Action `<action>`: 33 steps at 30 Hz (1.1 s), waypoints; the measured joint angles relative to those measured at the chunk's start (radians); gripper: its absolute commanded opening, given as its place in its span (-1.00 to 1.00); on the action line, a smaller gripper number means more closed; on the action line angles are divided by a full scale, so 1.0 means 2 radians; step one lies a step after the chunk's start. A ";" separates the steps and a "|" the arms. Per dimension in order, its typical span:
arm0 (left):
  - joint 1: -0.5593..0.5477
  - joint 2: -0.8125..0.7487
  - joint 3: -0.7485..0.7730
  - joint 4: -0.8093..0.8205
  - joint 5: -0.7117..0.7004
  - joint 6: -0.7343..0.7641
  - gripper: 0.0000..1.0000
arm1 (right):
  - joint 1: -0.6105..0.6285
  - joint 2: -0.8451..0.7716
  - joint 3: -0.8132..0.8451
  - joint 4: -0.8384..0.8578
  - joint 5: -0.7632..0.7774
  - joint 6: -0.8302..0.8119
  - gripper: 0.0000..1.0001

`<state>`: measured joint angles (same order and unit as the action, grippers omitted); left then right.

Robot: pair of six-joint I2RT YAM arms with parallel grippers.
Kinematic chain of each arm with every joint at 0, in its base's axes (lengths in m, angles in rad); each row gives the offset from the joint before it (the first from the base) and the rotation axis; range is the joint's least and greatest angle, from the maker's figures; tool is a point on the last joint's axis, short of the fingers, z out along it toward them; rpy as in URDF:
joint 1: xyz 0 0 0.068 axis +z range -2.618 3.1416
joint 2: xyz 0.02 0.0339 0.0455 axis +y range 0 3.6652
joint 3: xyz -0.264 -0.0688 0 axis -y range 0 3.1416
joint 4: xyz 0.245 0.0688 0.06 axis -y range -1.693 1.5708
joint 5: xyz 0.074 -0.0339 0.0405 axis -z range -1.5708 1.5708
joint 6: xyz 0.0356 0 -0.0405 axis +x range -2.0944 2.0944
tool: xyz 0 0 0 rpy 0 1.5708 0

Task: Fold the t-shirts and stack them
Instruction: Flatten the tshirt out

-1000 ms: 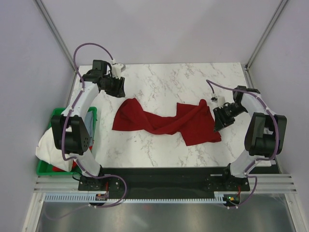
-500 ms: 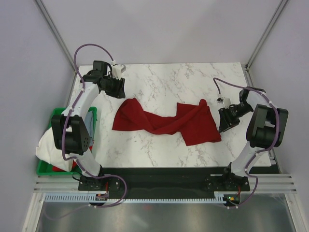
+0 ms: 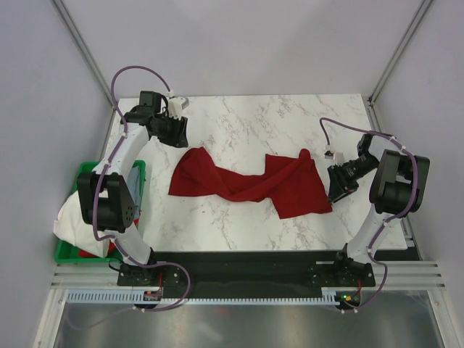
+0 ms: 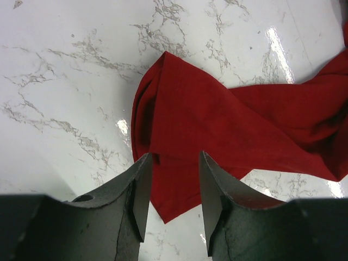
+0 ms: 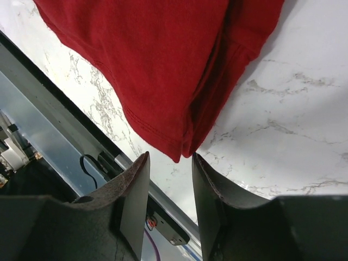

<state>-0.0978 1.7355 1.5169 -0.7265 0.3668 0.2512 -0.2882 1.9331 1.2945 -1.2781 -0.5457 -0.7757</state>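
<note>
One marble tabletop (image 3: 246, 116) carries nearly everything here, and across its middle lies the dark red t-shirt (image 3: 290, 192), unfolded and rumpled. It runs from the left half of the tabletop to the right half. The left end is doubled over into a blunt point, the middle is twisted into a narrow rope of cloth, and the right end spreads broader and flatter toward the near edge.

The two arms rise from the near edge, one at each side. The left arm (image 3: 119, 167) reaches up along the left edge toward the far left corner; the right arm (image 3: 395, 181) bends in from the right edge.

A green bin (image 3: 141, 170) sits off the left edge of the tabletop, with a white cloth (image 3: 72, 214) spilling over its outer side.

The left gripper (image 3: 176, 134) hangs near the far left corner, just beyond the shirt's left end, its jaws apart and holding nothing — from the wrist, the red point (image 4: 174, 98) shows below the gap, clear of the fingers (image 4: 138, 196).

The right gripper (image 3: 337, 190) hovers near the right edge, just beside the shirt's right hem. Its jaws stand apart too, with nothing between them — a corner of the hem (image 5: 176, 155) points at the gap, but whether it touches the fingers (image 5: 133, 196) I cannot tell.
</note>
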 measured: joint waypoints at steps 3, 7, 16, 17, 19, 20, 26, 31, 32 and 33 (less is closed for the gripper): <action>0.000 0.000 0.000 0.000 0.000 0.000 -0.06 | 0.000 0.003 0.001 -0.004 -0.003 -0.002 -0.13; 0.000 0.000 0.000 0.000 0.000 0.000 -0.06 | 0.000 0.015 0.006 -0.014 -0.010 -0.006 -0.14; 0.000 0.000 0.000 0.000 -0.004 0.000 -0.06 | 0.000 0.024 0.015 -0.022 -0.020 -0.008 -0.23; 0.000 0.000 0.000 0.000 -0.005 0.000 -0.06 | 0.000 0.024 0.016 -0.022 -0.021 -0.009 -0.27; 0.000 0.000 0.000 0.000 -0.006 0.000 -0.07 | 0.000 0.024 0.017 -0.023 -0.021 -0.010 -0.35; 0.000 0.000 0.000 0.000 -0.008 0.000 -0.06 | 0.000 0.024 0.017 -0.023 -0.021 -0.011 -0.35; 0.000 0.000 0.000 0.000 -0.011 0.000 -0.06 | 0.000 0.024 0.017 -0.024 -0.023 -0.015 -0.32; 0.000 0.000 0.000 0.000 -0.013 0.000 -0.06 | 0.000 0.026 0.017 -0.025 -0.025 -0.017 -0.31; 0.000 0.000 0.000 0.000 -0.013 0.000 -0.06 | 0.000 0.028 0.017 -0.025 -0.025 -0.017 -0.30; 0.000 0.000 0.000 0.000 -0.013 0.000 -0.06 | 0.000 0.030 0.017 -0.025 -0.025 -0.017 -0.31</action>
<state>-0.0978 1.7355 1.5169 -0.7265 0.3412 0.2516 -0.2882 1.9923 1.3289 -1.3285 -0.5953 -0.8093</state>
